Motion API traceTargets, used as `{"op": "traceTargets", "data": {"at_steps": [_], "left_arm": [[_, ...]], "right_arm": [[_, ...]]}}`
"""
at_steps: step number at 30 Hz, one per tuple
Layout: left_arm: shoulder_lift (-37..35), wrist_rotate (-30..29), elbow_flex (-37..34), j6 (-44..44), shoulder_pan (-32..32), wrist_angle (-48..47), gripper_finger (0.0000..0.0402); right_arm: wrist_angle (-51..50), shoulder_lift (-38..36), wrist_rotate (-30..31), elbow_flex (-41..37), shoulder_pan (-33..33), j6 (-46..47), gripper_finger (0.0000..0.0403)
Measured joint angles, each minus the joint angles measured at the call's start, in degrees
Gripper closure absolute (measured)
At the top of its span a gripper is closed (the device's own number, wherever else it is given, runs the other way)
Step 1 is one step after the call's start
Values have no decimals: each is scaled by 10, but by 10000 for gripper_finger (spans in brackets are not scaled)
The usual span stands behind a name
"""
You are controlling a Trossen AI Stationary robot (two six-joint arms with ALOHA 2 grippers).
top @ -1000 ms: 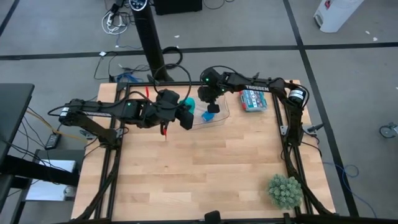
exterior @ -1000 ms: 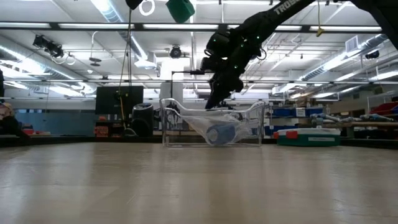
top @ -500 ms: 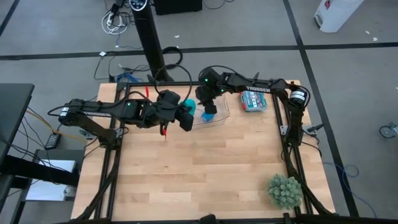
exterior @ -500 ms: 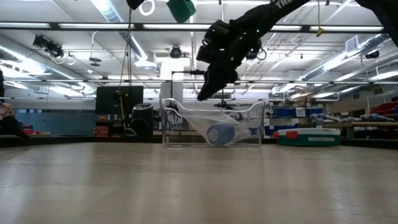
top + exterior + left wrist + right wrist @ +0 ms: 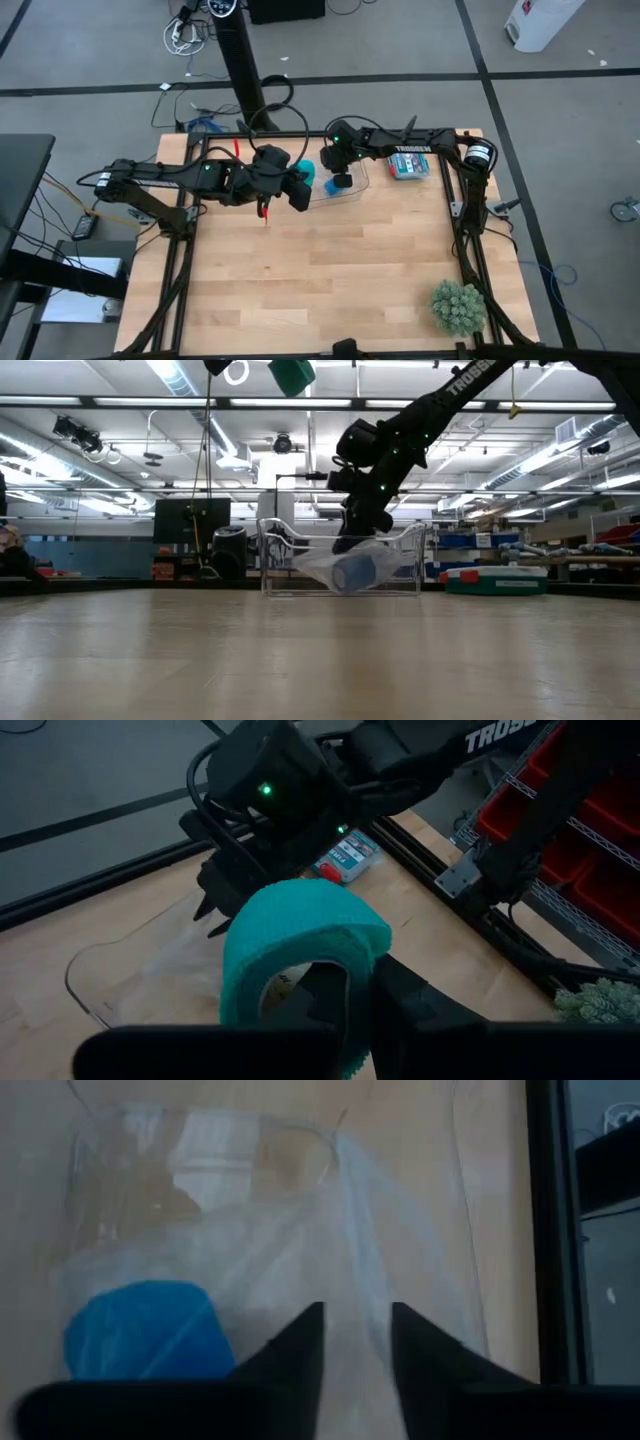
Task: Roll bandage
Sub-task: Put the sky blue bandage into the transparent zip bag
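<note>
Two dark, near-black jointed arms: right arm [image 5: 420, 145] bore white "TROSSEN" lettering and a green indicator light; left arm [image 5: 190, 175] carried a green light, looped black cables, and a red part underneath.

the bandage [image 5: 300, 935] is seen in teal green, the roll [image 5: 140, 1330] in blue inside a clear tray [image 5: 352, 190]. the desk [image 5: 330, 270] is shown in pale wood planks.

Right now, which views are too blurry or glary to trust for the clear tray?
Right wrist view: soft focus, the clear tray and blue roll smeared. Low view: ceiling lights leave the right pincer a silhouette. Left wrist view: the bandage is sharp, the left pincer's fingers dark.
</note>
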Motion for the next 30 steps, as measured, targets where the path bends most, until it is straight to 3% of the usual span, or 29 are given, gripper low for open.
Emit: {"op": "traceTargets", "data": {"at_steps": [3,5,11,16,23,26,30], "left_arm": [[0,0,0,0,0,0,371],[0,0,0,0,0,0,371],[0,0,0,0,0,0,370],[-2,0,0,0,0,0,370],[-2,0,0,1,0,0,370],[-2,0,0,3,3,-1,370],[-2,0,0,3,3,0,370]], "right_arm": [[7,0,6,-1,0,0,369],[3,0,7,-3,-2,-1,393],[-10,-8,31,0,-3,-1,402],[-26,-65,31,19,4,-6,403],[-47,-164,-54,38,14,24,403],[-61,-144,-55,37,0,85,400],[-57,-81,-81,36,-16,84,373]]}}
